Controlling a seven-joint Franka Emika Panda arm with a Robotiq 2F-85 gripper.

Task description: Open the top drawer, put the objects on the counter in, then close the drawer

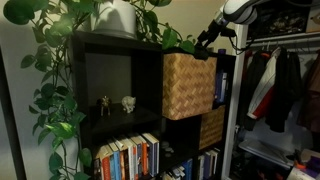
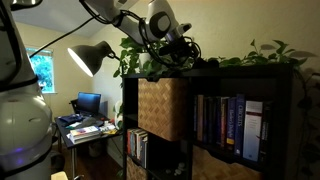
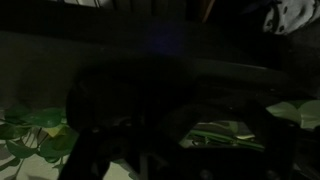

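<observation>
Top drawer just below gripper

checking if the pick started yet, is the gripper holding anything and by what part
Nothing is held: the black gripper hangs open over the black-brown top board, above the light tan woven wicker bin, nothing between its jaws.

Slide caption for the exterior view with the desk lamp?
Panda gripper poised over the bookshelf counter among trailing plant leaves, above the tan wicker drawer.
</observation>
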